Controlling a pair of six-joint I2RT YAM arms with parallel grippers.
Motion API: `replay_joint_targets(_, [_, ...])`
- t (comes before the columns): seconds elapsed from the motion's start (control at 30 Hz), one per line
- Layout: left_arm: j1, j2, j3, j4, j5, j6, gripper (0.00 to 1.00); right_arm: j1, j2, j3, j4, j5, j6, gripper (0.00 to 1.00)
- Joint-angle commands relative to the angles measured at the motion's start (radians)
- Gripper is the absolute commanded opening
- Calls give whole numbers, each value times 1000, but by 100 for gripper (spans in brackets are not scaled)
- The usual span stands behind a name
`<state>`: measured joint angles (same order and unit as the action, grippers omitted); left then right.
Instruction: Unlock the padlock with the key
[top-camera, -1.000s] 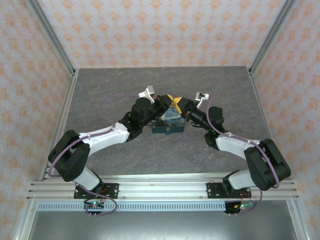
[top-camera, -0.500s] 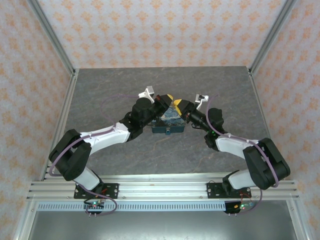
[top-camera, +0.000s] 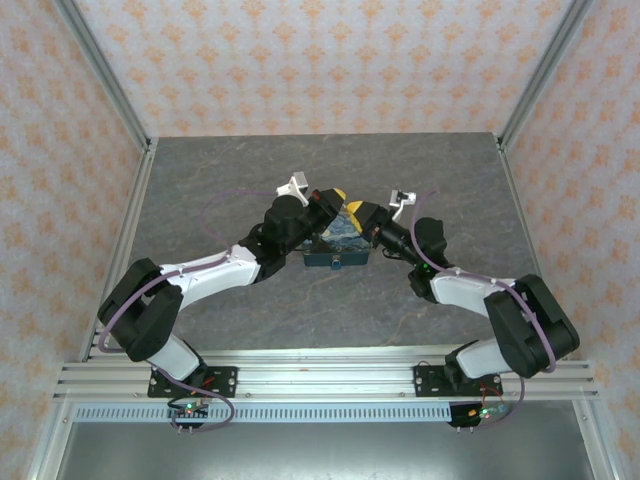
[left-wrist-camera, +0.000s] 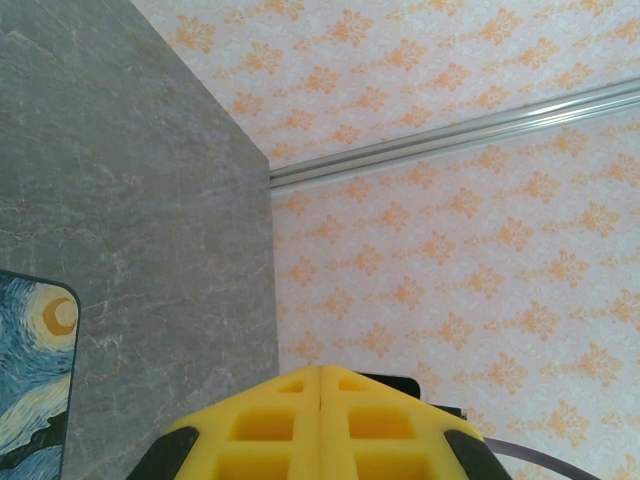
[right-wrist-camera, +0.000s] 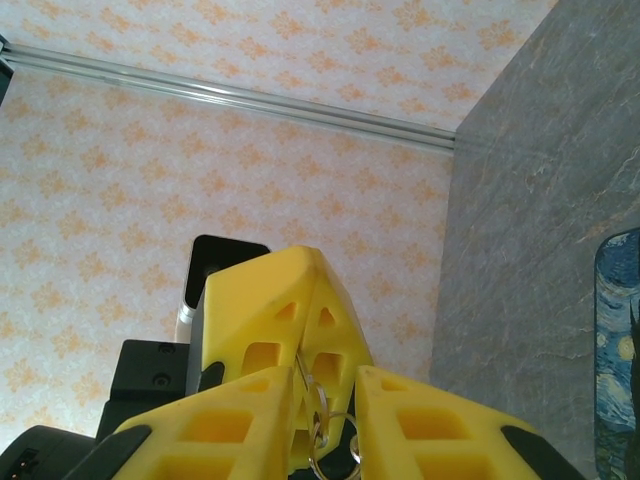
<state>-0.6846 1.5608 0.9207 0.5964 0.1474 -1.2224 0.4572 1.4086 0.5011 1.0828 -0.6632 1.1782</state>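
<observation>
The padlock was hidden where the clenched left fingers (left-wrist-camera: 270, 425) met the right fingers (right-wrist-camera: 220, 440), parted around a key ring (right-wrist-camera: 322, 415) at bottom centre, grasp unclear, over a grey marbled surface (top-camera: 220, 180) between orange-patterned walls (top-camera: 300, 60).

No readable text, numbers, brands or labels in any view. Closest thing: the blue print (left-wrist-camera: 30, 370) on the table (left-wrist-camera: 150, 200), which is painted swirls and a yellow crescent with no lettering. The wall (left-wrist-camera: 450, 250) has a repeating orange ornament, no characters.
</observation>
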Motion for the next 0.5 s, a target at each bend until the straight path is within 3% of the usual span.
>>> replay_joint_targets(0.0, [8, 18, 23, 33, -31, -2, 0, 15, 12, 14, 67, -20, 0, 23])
replay_joint_targets(0.47, [8, 15, 12, 35, -37, -7, 0, 18, 6, 2, 60, 18, -5, 23])
